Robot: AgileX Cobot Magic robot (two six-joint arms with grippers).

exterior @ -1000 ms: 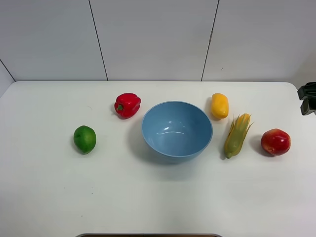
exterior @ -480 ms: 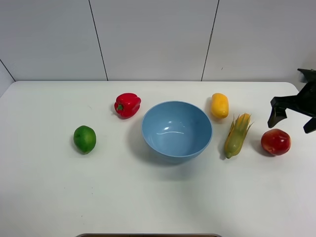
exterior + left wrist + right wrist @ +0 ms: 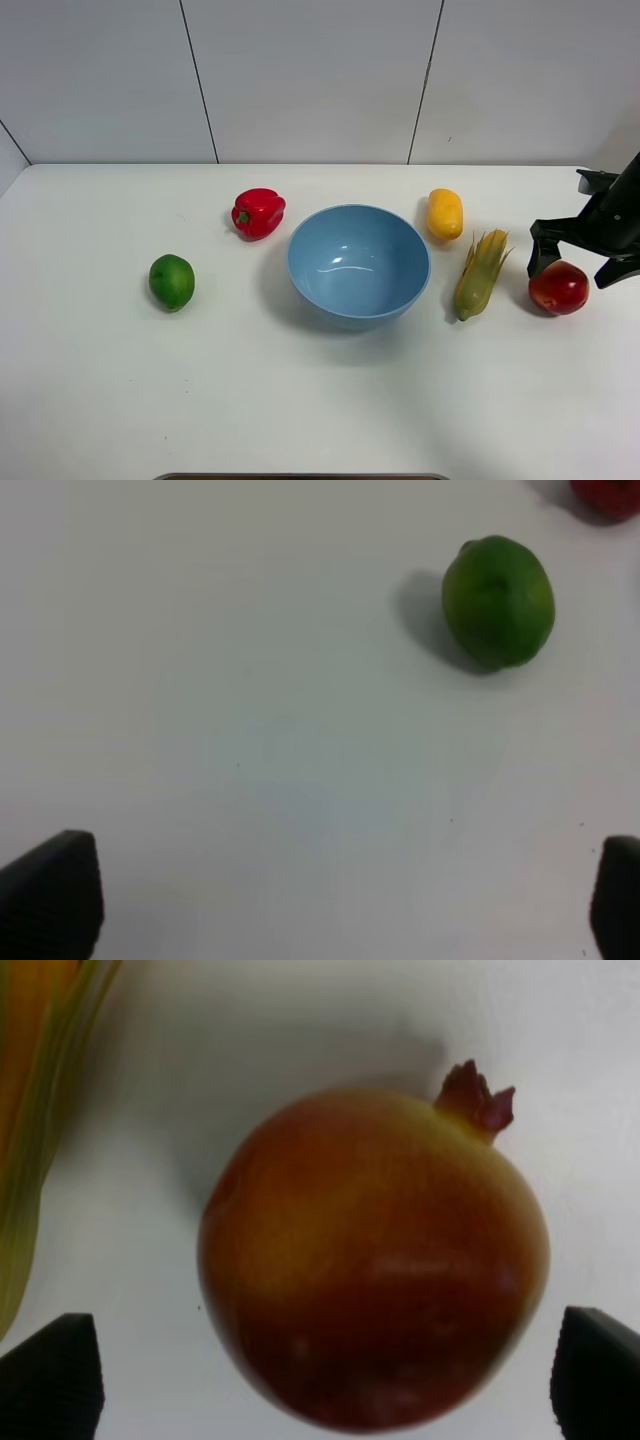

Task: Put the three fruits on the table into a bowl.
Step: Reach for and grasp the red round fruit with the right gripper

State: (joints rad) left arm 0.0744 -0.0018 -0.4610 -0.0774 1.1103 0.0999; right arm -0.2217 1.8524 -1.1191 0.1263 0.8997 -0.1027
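Your right end effector (image 3: 576, 268) has come in from the right edge, down over the red fruit (image 3: 559, 288).
Its jaws stand apart astride that fruit, right of the blue bowl (image 3: 318, 250) at centre; your left end effector (image 3: 330, 905) gapes wide too.

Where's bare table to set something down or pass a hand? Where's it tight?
Free: the front strip of the table, camera side of lime and bowl; the back left corner beside the pepper. Tight: right of the bowl, where mango, corn and red fruit sit close, the open right gripper straddling the red fruit.
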